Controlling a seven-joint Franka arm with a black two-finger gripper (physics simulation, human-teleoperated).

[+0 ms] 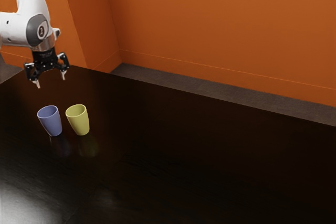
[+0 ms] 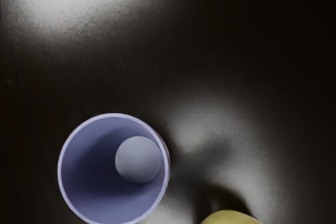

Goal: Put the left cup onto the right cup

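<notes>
**A:** Start closest to us. What's on the desk (image 1: 184,182)?

**B:** The near part is bare glossy black, with a pale glare (image 1: 23,203) by the near corner at the exterior view's left. Further back on that same side, closer to the far edge than the near one, two cups stand upright. They're just beside each other and not touching.

**A:** Which is which?

**B:** The purple cup (image 1: 49,120) is toward the exterior view's left and the yellow-green cup (image 1: 77,119) toward its right. So I'd take purple as the one to move and yellow-green as its seat.

**A:** And the claw?

**B:** The claw (image 1: 50,80) hangs above and a little behind the purple cup, well clear of its rim. Its fingers are spread and nothing is between them. The wrist view looks straight down into the purple cup, with the yellow-green rim just beside it.

**A:** Progress, then?

**B:** Very early, I'd say. Nothing is gripped, lifted or stacked. The descent, grasp, carry and placing are all left.

**A:** Beyond the desk?

**B:** A grey floor strip (image 1: 236,92), then the orange wall (image 1: 220,19).
</notes>
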